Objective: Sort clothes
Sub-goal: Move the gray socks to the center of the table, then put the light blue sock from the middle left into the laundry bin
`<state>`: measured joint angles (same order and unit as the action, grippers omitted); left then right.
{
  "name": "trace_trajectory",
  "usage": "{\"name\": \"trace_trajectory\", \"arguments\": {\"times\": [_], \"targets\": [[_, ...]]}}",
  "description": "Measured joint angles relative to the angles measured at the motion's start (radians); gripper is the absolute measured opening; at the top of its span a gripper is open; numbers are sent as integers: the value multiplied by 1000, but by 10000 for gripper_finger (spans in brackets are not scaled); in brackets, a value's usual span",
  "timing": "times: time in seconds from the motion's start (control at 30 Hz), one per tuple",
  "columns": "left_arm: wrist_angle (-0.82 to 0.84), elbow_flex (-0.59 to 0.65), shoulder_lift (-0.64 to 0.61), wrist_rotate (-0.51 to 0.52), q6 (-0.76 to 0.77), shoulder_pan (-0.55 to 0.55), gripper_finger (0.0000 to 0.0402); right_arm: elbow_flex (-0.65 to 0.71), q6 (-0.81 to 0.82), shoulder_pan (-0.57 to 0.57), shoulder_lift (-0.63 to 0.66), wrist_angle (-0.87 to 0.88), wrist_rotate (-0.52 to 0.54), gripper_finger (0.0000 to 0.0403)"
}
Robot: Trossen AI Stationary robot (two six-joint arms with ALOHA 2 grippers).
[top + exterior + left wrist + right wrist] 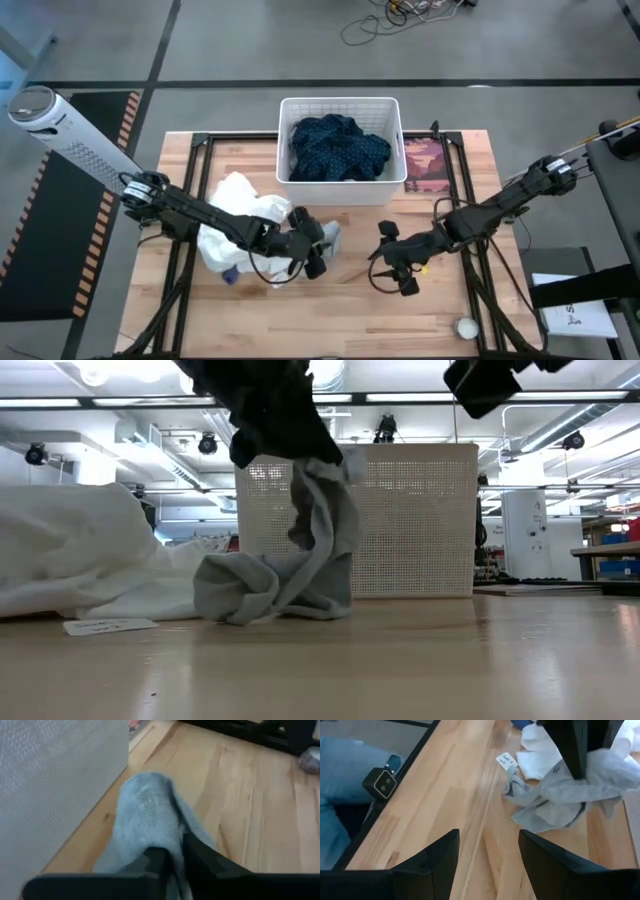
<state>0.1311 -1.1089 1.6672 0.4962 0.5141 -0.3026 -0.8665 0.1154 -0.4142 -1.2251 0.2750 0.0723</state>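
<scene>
Left gripper (312, 250) clamps the grey garment (300, 550) — low view shows it dangling; right gripper (487, 857) parted.

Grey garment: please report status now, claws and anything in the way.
Left claw shut on grey garment, one end raised, the rest on table. Right claw open, empty, beside it. White basket close behind; white clothes alongside.

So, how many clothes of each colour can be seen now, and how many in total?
Dark navy dotted garment, in the basket: 1
Grey garment, held by the left gripper: 1
White clothes, in one pile, pieces not separable: at least 1
Total: at least 3
</scene>
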Motion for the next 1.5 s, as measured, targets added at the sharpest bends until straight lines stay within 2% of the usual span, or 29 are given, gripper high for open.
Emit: {"name": "trace_trajectory", "arguments": {"times": [0.1, 0.23, 0.37, 0.5, 0.63, 0.73, 1.03, 1.27, 1.33, 1.5], "targets": [[-7, -1, -2, -14, -53, 3, 93, 15, 31, -27, 0, -10, 42, 190], [65, -41, -4, -51, -63, 2, 164, 21, 49, -57, -2, -19, 68, 190], [285, -144, -5, -98, -15, -16, 228, 21, 38, -71, -2, -32, 70, 190], [533, -251, -4, -100, 75, -68, 258, 21, 8, -72, -2, -34, 71, 190], [740, -320, -4, -99, 238, -151, 256, 21, -26, -72, -2, -47, 86, 190], [834, -319, -3, -100, 397, -247, 241, 21, -42, -72, -3, -47, 87, 190], [854, -185, -3, -99, 985, -507, 208, 21, -91, -72, -3, -49, 87, 190], [938, -36, -2, -284, 1402, -610, 199, 20, -134, -72, -3, -86, 88, 190], [943, 2, -2, -327, 1477, -628, 196, 20, -143, -72, -3, -96, 88, 190], [939, 74, -2, -332, 1546, -643, 185, 20, -149, -70, -3, -101, 87, 190]]}}
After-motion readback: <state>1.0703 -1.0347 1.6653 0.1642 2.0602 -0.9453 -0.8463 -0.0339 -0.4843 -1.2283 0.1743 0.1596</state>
